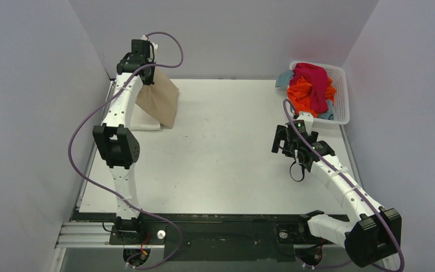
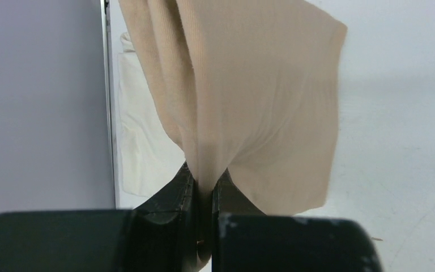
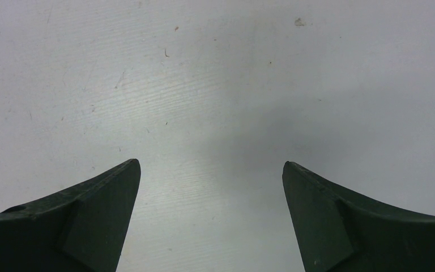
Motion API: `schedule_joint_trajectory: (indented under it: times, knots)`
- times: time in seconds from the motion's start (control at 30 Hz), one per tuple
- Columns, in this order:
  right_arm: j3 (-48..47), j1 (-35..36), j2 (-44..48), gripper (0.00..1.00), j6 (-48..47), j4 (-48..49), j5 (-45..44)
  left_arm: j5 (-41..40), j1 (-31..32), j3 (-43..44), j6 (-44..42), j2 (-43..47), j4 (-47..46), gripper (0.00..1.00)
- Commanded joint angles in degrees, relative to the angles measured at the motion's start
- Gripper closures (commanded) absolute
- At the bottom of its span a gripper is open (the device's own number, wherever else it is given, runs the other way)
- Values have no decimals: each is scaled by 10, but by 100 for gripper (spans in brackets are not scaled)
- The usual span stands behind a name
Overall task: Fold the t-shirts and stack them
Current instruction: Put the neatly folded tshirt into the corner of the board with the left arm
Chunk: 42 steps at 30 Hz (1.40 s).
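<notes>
One tan tee (image 1: 160,100) — in L gripper (image 2: 204,182), over cream tee (image 1: 143,121)

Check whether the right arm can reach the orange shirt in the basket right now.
Probably yes. The right gripper hangs open and empty over the table, close to the basket. The orange shirt lies atop the pile, partly under the magenta shirt; nothing stands between.

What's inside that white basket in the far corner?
A magenta shirt lies on top of an orange shirt, with teal cloth poking out at the edges. Anything beneath them is covered.
</notes>
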<state>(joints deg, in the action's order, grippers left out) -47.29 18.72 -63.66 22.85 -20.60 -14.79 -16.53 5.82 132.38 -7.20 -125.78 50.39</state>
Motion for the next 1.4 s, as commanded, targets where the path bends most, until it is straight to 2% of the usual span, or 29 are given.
schedule_joint_trajectory:
  times: [0.0,0.27,0.57,0.97,1.07,1.13,1.17,1.23,1.27,1.37]
  knots:
    - [4,-4,4,9,2,-2,-22,39,-5,36,-18,84,-2,100]
    - [4,-5,3,9,5,-2,-20,77,-21,29,-30,109,8,100]
    - [2,-6,-4,9,5,-4,-23,124,-54,-19,-32,112,2,100]
    - [-5,-9,-18,9,3,-15,-41,158,-132,-68,-60,29,-50,100]
    - [-7,-10,-19,9,3,-20,-41,139,-148,-87,-81,4,-84,100]
    - [-8,-10,-20,9,3,-22,-42,82,-156,-93,-76,-13,-104,78]
    - [-9,-10,-19,9,3,-23,-43,61,-162,-90,-61,-18,-105,51]
    - [-11,-11,-18,9,4,-26,-42,20,-175,-80,-30,-28,-119,21]
    - [-12,-11,-17,9,6,-28,-43,2,-179,-74,-18,-26,-124,17]
    - [-17,-11,-5,9,11,-30,-42,7,-188,-40,20,-4,-113,15]
